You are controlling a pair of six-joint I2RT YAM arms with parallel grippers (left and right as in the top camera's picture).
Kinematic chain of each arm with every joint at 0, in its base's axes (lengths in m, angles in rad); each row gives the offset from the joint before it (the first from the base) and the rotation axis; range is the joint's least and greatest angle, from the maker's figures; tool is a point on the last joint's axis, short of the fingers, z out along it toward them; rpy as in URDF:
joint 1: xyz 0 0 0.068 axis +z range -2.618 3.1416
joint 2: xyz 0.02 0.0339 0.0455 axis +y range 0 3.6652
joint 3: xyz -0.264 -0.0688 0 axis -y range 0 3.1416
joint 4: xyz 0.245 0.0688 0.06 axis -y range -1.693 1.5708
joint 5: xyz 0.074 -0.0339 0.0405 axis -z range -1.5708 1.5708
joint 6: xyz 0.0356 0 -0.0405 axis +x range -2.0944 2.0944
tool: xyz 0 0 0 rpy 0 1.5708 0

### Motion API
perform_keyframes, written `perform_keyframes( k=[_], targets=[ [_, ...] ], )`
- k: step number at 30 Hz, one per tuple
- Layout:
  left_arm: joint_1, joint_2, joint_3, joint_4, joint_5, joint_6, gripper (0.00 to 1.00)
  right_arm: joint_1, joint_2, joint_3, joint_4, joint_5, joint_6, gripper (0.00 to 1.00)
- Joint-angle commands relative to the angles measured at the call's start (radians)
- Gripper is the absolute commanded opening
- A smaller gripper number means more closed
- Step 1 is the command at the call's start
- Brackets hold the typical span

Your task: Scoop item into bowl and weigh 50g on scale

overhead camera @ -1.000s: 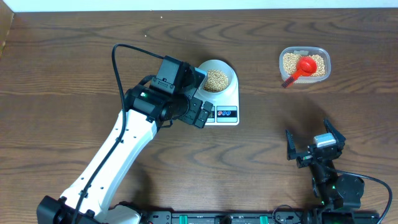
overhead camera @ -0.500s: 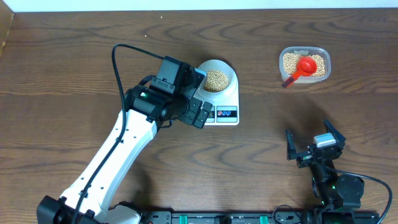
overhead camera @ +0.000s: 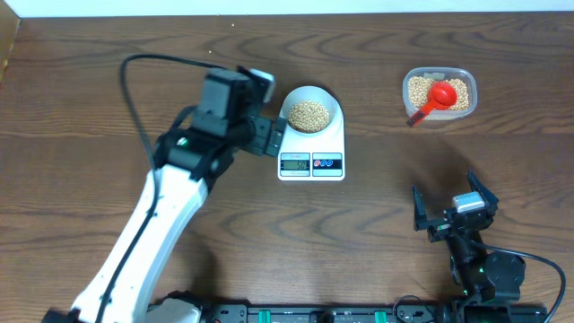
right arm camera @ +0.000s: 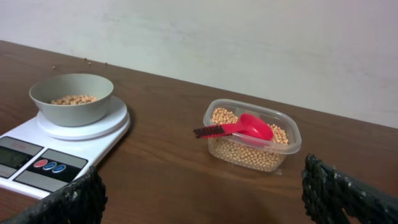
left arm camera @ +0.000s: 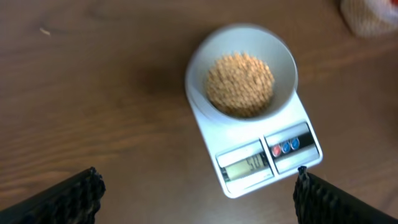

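Bowl [right arm camera: 71, 98] with beans [right arm camera: 74, 99] sits on scale [right arm camera: 78, 144]. Clear tub [right arm camera: 291, 146] of beans (red scoop [right arm camera: 249, 127] lying inside) stands well apart. Right gripper [right arm camera: 204, 173] fingers spread wide.

The work surface is a table [overhead camera: 108, 81] with a dark brown wood-grain top, the grain running parallel to the far edge. A plain off-white wall [right arm camera: 249, 43] stands directly behind the far edge, bare and unmarked. A few small specks [right arm camera: 87, 61] lie on the top close to the far edge. At the far left corner a lighter tan strip [overhead camera: 7, 40] adjoins the top; its nature cannot be told. Lighting is even and diffuse, giving soft shadows and a dull sheen on the wood.
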Motion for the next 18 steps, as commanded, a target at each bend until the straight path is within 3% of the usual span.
perform_keyframes(
  k=[1, 10, 18],
  targets=[
    [0.056, -0.108, -0.090, 0.103, 0.030, 0.013, 0.99, 0.006, -0.009, -0.006, 0.002, 0.010, -0.008, 0.99],
    [0.182, -0.443, -0.478, 0.489, 0.086, 0.006, 0.99, 0.006, -0.009, -0.006, 0.002, 0.011, -0.007, 0.99],
    [0.298, -0.764, -0.748, 0.554, 0.089, 0.006, 0.99, 0.006, -0.009, -0.006, 0.002, 0.010, -0.007, 0.99]
  ],
)
